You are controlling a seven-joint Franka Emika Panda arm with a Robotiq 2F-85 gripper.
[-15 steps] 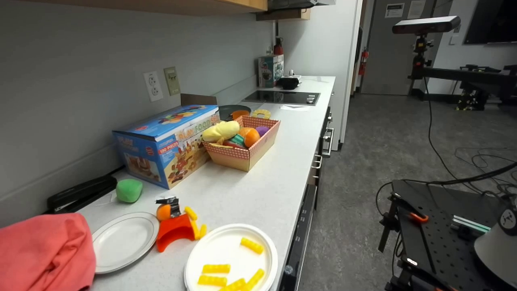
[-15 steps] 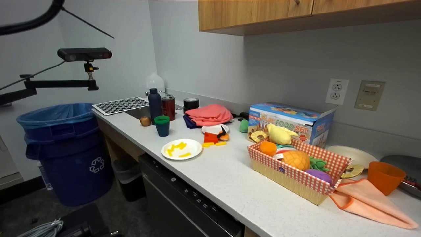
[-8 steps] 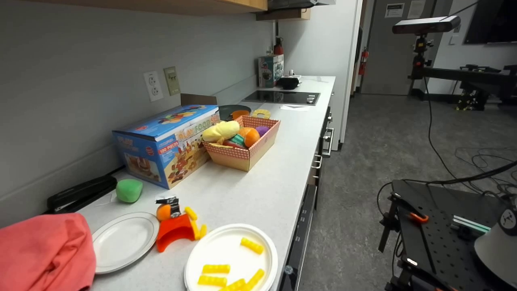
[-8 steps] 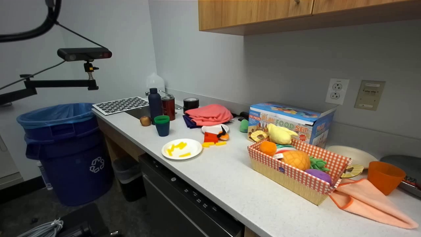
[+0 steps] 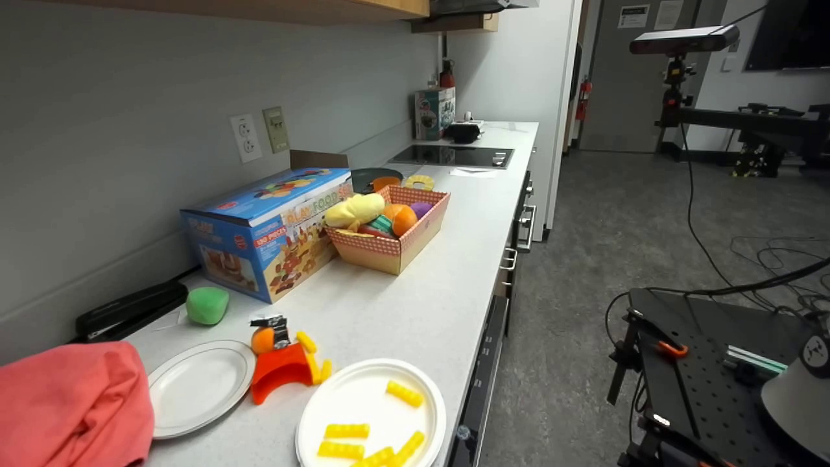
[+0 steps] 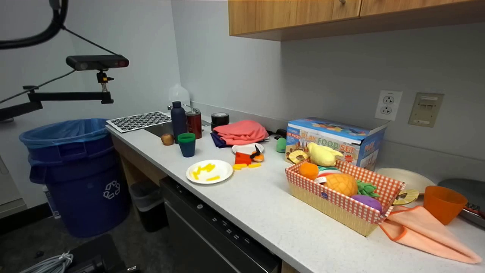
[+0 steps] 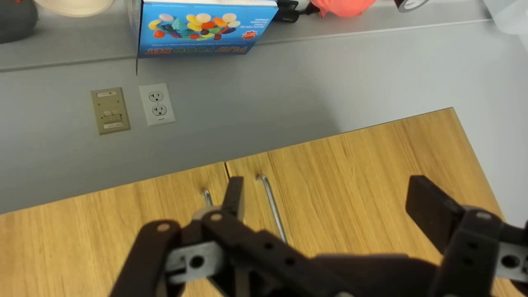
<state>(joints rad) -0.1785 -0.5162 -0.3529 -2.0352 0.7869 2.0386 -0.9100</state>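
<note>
Facing the light-brown wooden cabinet door [image 7: 359, 177], the black two-fingered tool [image 7: 331, 198] gapes wide, empty, seemingly pre-contact; a slim silver bar handle [image 7: 273, 207] lies ahead of its gap; any grasp would need advancing.

Blue play-food box [image 5: 269, 233] on table [image 5: 389, 311], wooden cabinet [image 5: 311, 11] above the box, checkered basket [image 5: 418, 239] just beside it, green toy [image 5: 207, 306] near the box, plate [image 5: 363, 397] of yellow pieces [image 5: 346, 431] well apart from it

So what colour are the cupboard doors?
Light brown wood grain; the cupboard doors show best in the wrist view.
</note>
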